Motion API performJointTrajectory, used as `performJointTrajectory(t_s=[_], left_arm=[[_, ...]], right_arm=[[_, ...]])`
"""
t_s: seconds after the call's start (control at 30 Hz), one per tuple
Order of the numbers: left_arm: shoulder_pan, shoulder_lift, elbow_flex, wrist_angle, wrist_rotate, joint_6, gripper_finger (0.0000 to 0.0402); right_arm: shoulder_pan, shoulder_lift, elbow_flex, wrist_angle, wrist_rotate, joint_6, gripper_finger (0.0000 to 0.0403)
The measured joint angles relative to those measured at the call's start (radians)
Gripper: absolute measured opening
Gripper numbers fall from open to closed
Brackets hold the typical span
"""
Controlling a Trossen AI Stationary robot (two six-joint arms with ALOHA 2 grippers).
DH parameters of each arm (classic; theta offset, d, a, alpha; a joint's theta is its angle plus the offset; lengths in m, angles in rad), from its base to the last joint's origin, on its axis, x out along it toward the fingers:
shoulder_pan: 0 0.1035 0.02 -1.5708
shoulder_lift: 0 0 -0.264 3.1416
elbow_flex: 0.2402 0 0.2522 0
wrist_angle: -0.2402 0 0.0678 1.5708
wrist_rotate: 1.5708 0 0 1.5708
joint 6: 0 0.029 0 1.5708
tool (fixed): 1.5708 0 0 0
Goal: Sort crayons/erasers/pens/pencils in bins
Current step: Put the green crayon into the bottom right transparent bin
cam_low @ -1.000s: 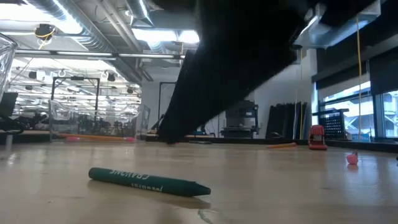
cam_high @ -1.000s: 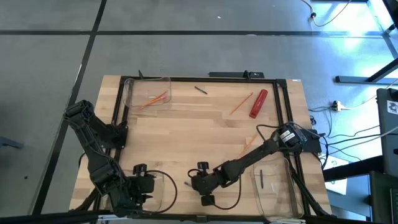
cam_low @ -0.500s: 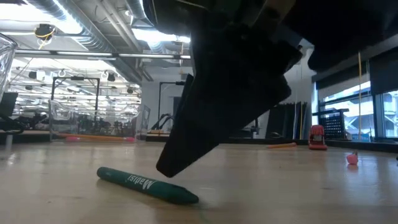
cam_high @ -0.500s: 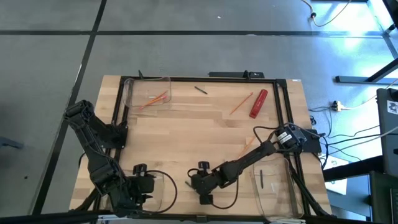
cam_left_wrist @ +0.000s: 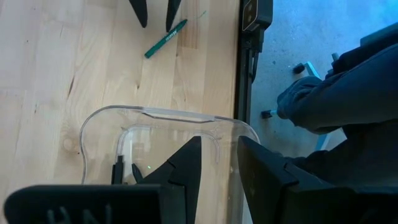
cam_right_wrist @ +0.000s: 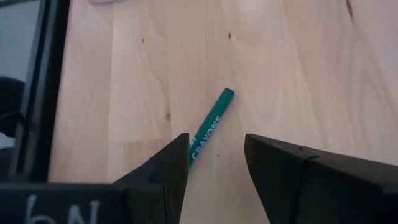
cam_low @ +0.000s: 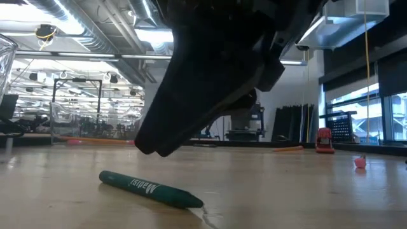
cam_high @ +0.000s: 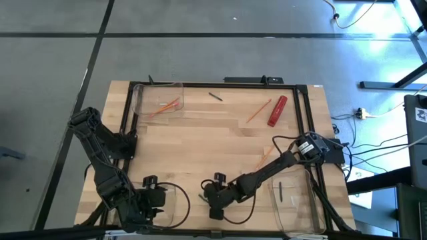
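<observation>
A green crayon (cam_right_wrist: 210,126) lies flat on the wood near the table's front edge (cam_low: 149,189). My right gripper (cam_right_wrist: 214,144) hovers just over it, open, slanting down, one finger over the crayon's near end and clear of it (cam_low: 152,147). My left gripper (cam_left_wrist: 217,149) stands open above the near-left bin (cam_left_wrist: 161,117), holding nothing. One pen (cam_high: 281,192) lies in the near-right bin (cam_high: 297,200), another pen (cam_high: 214,96) on the far wood. Pencils (cam_high: 163,107) lie in the far-left bin (cam_high: 157,99), with two more pencils (cam_high: 259,111) on the table.
A thick red cylinder (cam_high: 277,111) lies at the far right beside a pencil. A black frame (cam_high: 303,133) rims the table. A person's legs in dark trousers show beyond the table's near edge. Bare wood fills the middle of the table.
My right gripper has rolled about the line it points along while staying over the crayon near the front edge; its fingers now stand differently over it. The green crayon has turned a little on the wood and then lain still.
</observation>
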Motion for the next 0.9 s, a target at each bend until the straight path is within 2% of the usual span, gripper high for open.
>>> performJointTrajectory(t_s=[0.5,0.9], left_arm=[[0.0,0.0,0.0,-0.007,0.0,0.0,0.0096],[0.0,0.0,0.0,-0.007,0.0,0.0,0.0096]], right_arm=[[0.017,0.04,0.0,0.044,0.017,0.03,0.0158],[0.016,0.041,0.001,-0.009,0.035,0.028,0.0158]])
